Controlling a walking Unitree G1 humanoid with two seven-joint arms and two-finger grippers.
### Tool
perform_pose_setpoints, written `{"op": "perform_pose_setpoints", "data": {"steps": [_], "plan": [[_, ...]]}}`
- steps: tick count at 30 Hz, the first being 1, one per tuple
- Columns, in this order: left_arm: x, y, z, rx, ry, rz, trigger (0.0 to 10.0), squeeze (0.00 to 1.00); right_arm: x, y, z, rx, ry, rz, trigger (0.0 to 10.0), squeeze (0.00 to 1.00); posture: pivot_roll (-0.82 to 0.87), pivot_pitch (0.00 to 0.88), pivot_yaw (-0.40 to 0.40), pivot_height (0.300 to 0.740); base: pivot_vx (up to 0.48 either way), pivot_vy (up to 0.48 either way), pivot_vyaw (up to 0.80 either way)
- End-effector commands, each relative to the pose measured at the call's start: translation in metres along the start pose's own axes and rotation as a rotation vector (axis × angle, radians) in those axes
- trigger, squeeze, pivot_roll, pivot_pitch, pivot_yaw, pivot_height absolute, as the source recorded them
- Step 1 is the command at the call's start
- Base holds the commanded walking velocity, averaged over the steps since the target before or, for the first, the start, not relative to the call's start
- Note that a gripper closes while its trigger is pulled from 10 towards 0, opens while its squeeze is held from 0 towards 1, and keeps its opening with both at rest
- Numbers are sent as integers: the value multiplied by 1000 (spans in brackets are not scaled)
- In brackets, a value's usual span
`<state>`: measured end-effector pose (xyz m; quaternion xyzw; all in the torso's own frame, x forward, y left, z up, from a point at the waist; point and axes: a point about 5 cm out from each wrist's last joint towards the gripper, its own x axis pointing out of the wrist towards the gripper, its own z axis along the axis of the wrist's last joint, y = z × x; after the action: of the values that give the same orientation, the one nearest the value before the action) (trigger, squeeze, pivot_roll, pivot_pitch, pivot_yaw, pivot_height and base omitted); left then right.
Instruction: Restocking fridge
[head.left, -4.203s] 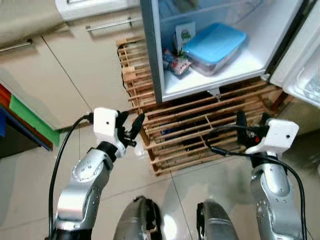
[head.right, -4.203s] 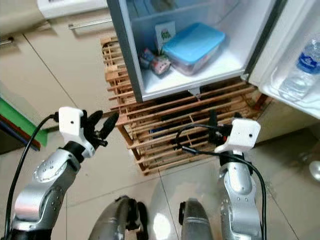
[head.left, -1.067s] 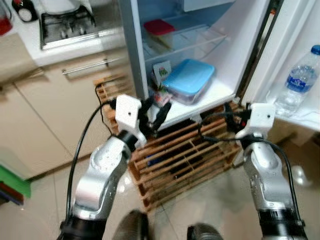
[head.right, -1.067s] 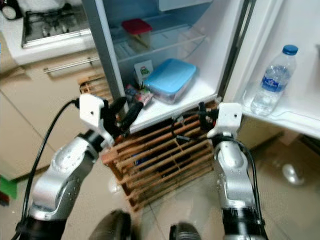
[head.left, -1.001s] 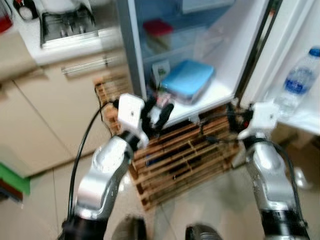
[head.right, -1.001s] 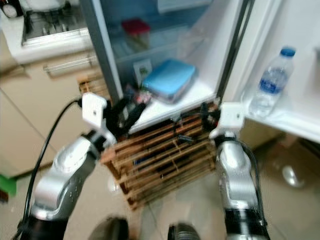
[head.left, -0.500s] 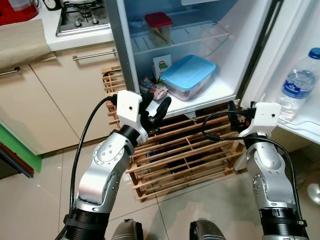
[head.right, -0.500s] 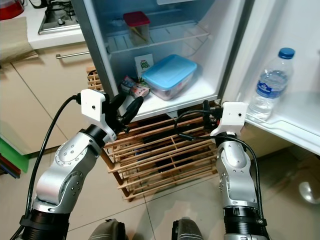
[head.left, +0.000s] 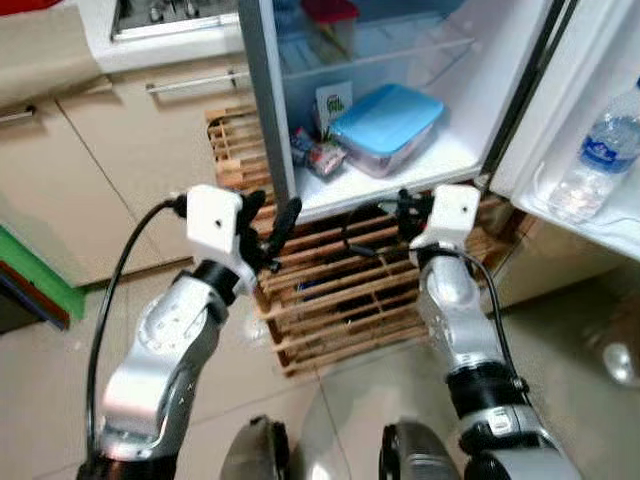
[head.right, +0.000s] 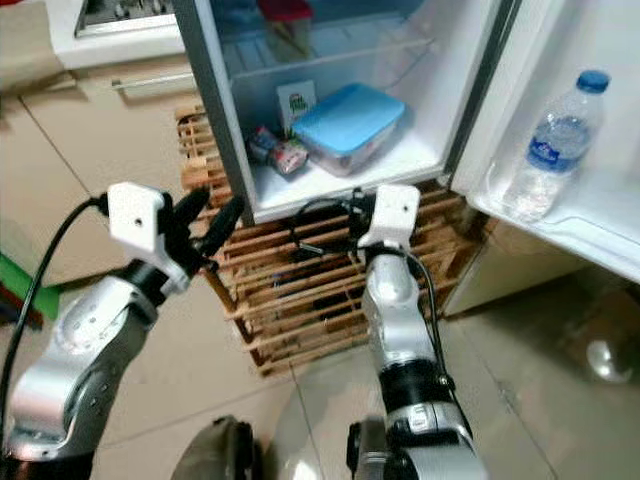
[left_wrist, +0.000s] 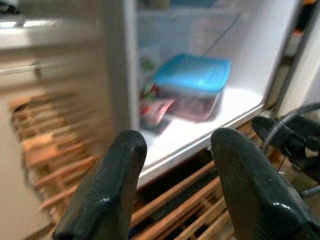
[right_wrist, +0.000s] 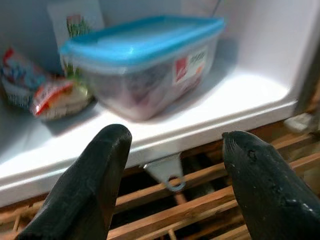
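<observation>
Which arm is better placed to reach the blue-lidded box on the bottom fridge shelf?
Probably the right. The right gripper, open and empty, sits just below the shelf edge, facing the box. The left gripper, also open, is off beside the fridge wall.

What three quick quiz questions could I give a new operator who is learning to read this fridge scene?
1. True or false: the container with the blue lid stands on the fridge's bottom shelf.
2. Where does the water bottle stand? A. in the open door's rack; B. on the floor; C. on the wooden crate.
3. Fill in: the fridge rests on a wooden ____.

Key: 1 true. 2 A. 3 crate. Both the left gripper and the right gripper are open and hold nothing, just before the shelf's front edge.
</observation>
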<state>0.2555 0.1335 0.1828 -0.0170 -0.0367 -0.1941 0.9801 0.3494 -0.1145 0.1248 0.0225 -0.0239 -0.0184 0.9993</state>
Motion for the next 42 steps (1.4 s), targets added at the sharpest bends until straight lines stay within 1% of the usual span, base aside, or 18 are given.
{"op": "perform_pose_setpoints", "data": {"steps": [1,2,3,5,6,7,10,15,20,24,26,30,31,35,36,38,40,42], "plan": [[-6,1,5,12,2,14,10000,0,5,2,2,2,-13,-12,10000,0,77,269,86,697,0,0,0],[-9,-1,7,13,3,13,10000,0,9,2,6,-7,-29,-12,10000,0,84,300,86,697,0,0,0],[-11,-2,9,14,4,13,10000,0,11,3,8,-15,-42,-12,10000,0,84,300,86,697,0,0,0],[-16,-7,13,20,8,6,10000,0,17,2,17,-38,-76,-15,10000,0,90,366,75,697,0,0,0],[-18,-8,14,22,10,3,10000,0,19,2,20,-45,-87,-16,10000,0,90,366,75,697,0,0,0],[-21,-10,16,23,11,1,10000,0,21,2,23,-47,-102,-17,10000,0,88,391,68,697,0,0,0],[-26,-13,19,12,20,3,10000,0,28,2,35,-60,-145,-14,10000,0,89,415,66,697,0,0,0],[-33,-20,21,-7,46,-4,10000,0,41,1,53,-55,-184,-28,10000,0,97,462,67,697,0,0,0],[-36,-22,23,-10,61,-9,10000,0,47,3,64,-33,-213,-25,10000,0,102,473,68,697,0,0,0],[-37,-24,24,-17,67,-11,10000,0,49,12,72,-14,-235,1,10000,0,102,477,64,697,0,0,0],[-37,-25,24,-20,70,-9,10000,0,50,13,73,-13,-235,6,10000,0,102,478,63,697,0,0,0],[-37,-26,25,-23,74,-8,10000,0,53,13,76,-11,-235,7,10000,0,103,478,59,697,0,0,0],[-37,-26,25,-25,77,-7,10000,0,56,13,84,-8,-250,5,10000,0,106,479,57,697,0,0,0],[-37,-26,25,-28,78,-4,10000,0,58,12,89,-6,-265,4,10000,0,106,477,54,697,0,0,0],[-37,-27,25,-30,78,-3,10000,0,59,11,95,-1,-280,8,10000,0,106,474,49,697,0,0,0],[-37,-27,25,-31,77,-2,10000,0,60,11,97,2,-286,9,10000,0,106,474,49,697,0,0,0],[-36,-27,26,-34,74,0,10000,0,62,12,109,6,-322,27,10000,0,99,469,44,697,0,0,0],[-36,-27,26,-37,73,0,10000,0,63,12,111,12,-324,29,10000,0,99,469,44,697,0,0,0]]}}
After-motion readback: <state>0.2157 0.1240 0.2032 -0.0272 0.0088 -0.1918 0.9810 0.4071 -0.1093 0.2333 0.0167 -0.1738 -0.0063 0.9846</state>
